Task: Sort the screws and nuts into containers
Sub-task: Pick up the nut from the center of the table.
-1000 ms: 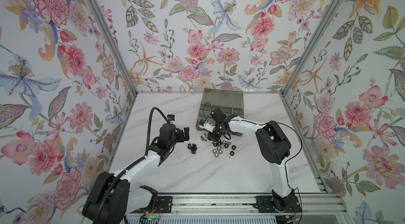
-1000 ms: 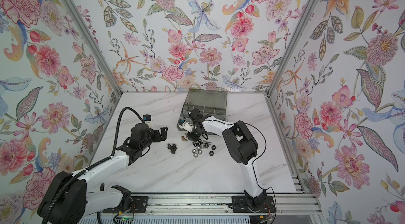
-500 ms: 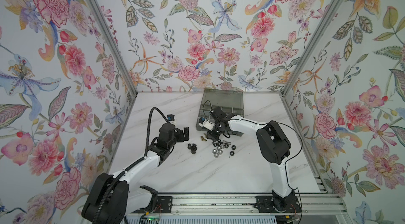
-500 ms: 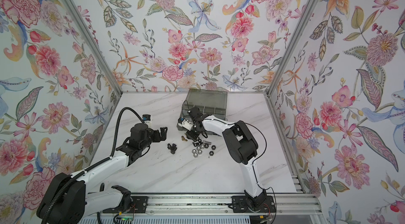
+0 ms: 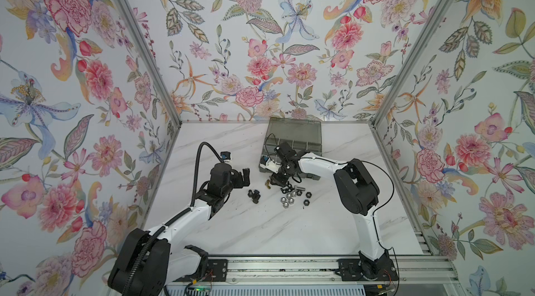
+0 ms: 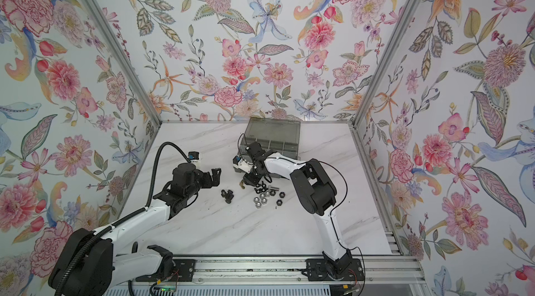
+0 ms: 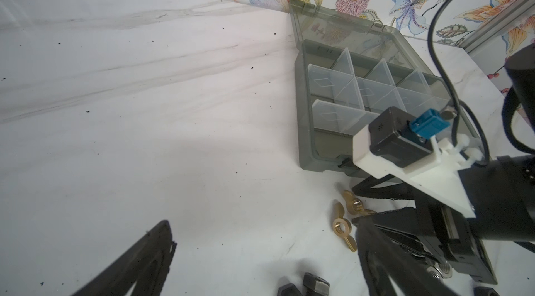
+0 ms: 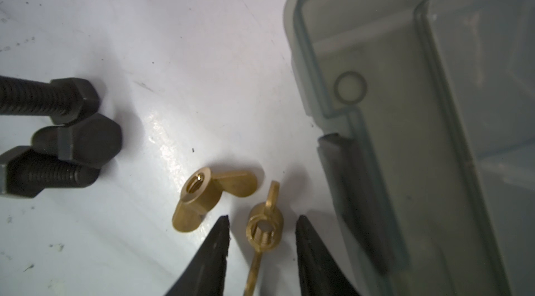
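1. A brass wing nut (image 8: 264, 229) lies on the white marble table (image 5: 260, 231). Taking 12 o'clock as the back wall, in both top views it sits at about 7 o'clock from the organiser box (image 5: 301, 147), just off that box's near corner.
2. The right gripper (image 8: 262, 220) points down over this nut. Its fingertips (image 8: 221, 226) are apart, one on each side, with a strip of table showing between each tip and the brass. Nothing is clamped.
3. A second brass wing nut (image 8: 208, 196) rests just beside the first, outside the fingers and not touching it.
4. Three black bolts (image 5: 254, 194) lie bunched and touching one another, at about 8 o'clock from the brass pair.
5. The silver nuts (image 5: 288, 197) cluster at about 4 o'clock from the brass pair. Two black nuts (image 5: 307, 202) sit at the cluster's 3 o'clock side, and a small silver bolt (image 5: 298, 186) at its 1 o'clock.
6. The containers (image 7: 370, 92) are compartments split by clear dividers inside the smoky grey box. The box's lid (image 5: 293, 129) is open and leans towards 12 o'clock.
7. The left gripper (image 5: 244, 177) hovers over the table at about 9 o'clock from the brass pair, jaws spread wide and holding nothing. The black bolts lie at its 5 o'clock.
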You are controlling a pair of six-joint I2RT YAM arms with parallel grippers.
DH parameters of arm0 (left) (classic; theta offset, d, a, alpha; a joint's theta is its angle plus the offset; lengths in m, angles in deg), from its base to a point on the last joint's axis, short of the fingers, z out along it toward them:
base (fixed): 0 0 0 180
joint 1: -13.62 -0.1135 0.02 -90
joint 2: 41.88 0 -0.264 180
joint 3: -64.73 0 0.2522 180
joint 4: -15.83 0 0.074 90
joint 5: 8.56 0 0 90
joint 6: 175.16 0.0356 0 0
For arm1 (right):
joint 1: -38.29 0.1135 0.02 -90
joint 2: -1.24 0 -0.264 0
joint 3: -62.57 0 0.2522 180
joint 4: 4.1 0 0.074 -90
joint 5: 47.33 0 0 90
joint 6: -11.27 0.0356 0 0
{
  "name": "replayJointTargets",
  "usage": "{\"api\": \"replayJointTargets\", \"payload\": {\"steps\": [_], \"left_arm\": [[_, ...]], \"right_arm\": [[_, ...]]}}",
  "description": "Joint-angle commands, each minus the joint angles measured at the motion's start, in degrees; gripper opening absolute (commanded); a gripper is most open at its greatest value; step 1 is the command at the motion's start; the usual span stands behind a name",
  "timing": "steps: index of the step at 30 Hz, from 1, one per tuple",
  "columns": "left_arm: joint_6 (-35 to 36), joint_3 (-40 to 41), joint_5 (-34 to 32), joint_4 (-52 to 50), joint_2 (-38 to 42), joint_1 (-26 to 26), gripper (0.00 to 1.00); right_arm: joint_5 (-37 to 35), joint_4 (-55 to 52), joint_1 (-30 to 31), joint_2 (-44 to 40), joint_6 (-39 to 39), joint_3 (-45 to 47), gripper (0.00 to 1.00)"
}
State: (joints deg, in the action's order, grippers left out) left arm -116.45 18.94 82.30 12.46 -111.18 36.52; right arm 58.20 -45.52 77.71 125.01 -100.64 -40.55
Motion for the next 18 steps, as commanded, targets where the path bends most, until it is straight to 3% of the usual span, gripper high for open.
{"api": "replayJointTargets", "payload": {"steps": [1, 18], "left_arm": [[0.88, -1.02, -1.02, -0.81, 0.81, -0.29, 0.99], [0.96, -0.66, -1.13, -0.8, 1.11, -0.27, 0.99]], "right_arm": [[-1.22, -0.81, 0.53, 2.21, -0.11, -0.53, 0.4], [-1.62, -0.77, 0.87, 1.68, 0.03, 0.42, 0.1]]}}
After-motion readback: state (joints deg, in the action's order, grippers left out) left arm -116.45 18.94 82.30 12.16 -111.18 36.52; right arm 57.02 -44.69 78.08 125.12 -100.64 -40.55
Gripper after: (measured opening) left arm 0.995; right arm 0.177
